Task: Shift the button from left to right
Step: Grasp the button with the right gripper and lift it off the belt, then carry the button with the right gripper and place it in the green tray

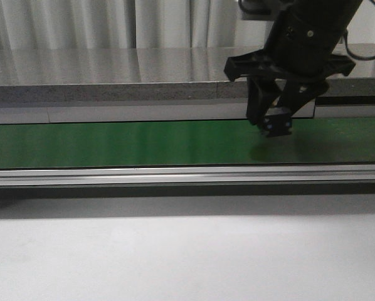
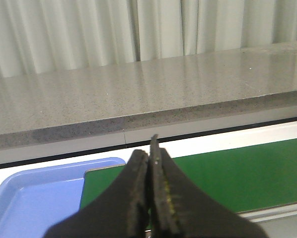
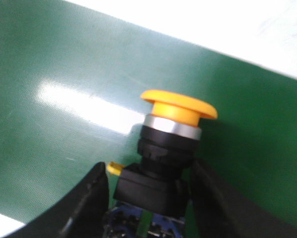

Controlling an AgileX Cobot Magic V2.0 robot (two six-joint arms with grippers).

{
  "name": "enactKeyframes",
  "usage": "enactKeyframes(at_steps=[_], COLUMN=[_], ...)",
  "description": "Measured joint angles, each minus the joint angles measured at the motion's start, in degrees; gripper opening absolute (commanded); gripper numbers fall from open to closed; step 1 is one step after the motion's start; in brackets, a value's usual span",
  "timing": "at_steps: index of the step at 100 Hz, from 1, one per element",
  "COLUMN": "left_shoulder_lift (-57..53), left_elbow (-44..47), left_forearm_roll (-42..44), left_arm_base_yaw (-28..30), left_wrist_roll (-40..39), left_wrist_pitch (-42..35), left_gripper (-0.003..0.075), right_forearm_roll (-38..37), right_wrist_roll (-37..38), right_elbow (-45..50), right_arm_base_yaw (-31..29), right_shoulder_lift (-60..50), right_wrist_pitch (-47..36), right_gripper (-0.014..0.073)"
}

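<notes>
- Button (image 3: 168, 148) sits between the right hand's (image 3: 151, 198) fingers, gripped at its black body, cap pointing out, just above the green belt (image 1: 112, 143).
- Grip looks low; a jolt could tip or drop it.
- Left hand (image 2: 149, 198) is closed, empty, near a blue tray (image 2: 34, 193).

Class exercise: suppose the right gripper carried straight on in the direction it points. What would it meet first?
Probably the green belt. The right gripper points down, holding the button, whose black body would touch first; the gap is hard to judge.
</notes>
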Motion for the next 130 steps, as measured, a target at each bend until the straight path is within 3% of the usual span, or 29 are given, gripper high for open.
enactKeyframes(at_steps=[23, 57, 78, 101, 130], left_shoulder_lift=[0.0, 0.0, 0.0, 0.0, 0.0], left_elbow=[0.0, 0.0, 0.0, 0.0, 0.0], left_forearm_roll=[0.0, 0.0, 0.0, 0.0, 0.0], left_arm_base_yaw=[0.0, 0.0, 0.0, 0.0, 0.0], left_wrist_roll=[0.0, 0.0, 0.0, 0.0, 0.0], left_wrist_pitch=[0.0, 0.0, 0.0, 0.0, 0.0], left_gripper=[-0.0019, -0.0019, -0.0019, -0.0019, -0.0019], right_forearm_roll=[-7.8, -9.3, -9.4, -9.4, -7.1], right_wrist_roll=[-0.1, -1.2, -3.0, -4.0, -6.3], right_elbow=[-0.5, -0.5, -0.5, -0.5, -0.5], right_arm_base_yaw=[-7.1, -26.8, -35.3, -40.7, -41.5], right_shoulder_lift=[-7.0, -9.7, -6.4, -0.7, 6.0], right_wrist_pitch=[2.4, 2.7, 0.8, -0.5, -1.5], right_gripper=[0.0101, 0.0101, 0.0101, 0.0101, 0.0101])
